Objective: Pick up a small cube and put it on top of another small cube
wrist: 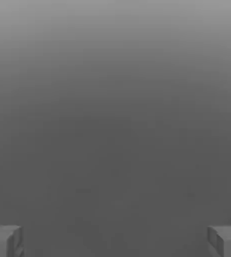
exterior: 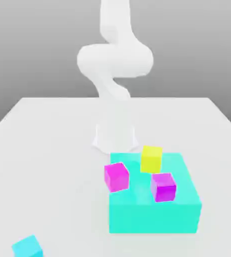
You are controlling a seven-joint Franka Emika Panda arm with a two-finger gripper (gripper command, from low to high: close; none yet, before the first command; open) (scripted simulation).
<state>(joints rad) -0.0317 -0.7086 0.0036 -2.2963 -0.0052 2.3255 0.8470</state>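
Lying well away from the open claw (wrist: 115, 241), whose two fingers stand wide apart, the one small cyan cube (exterior: 28, 248) is plain, bright and turned askew at the exterior view's near left corner, partly cut off by the edge. Beyond it, also clear of the claw, come three more small cubes, one yellow (exterior: 151, 159), one magenta (exterior: 117, 177) and one purple (exterior: 163, 188), grouped over one large cyan block (exterior: 153, 218) on the pale surface (exterior: 52, 175).
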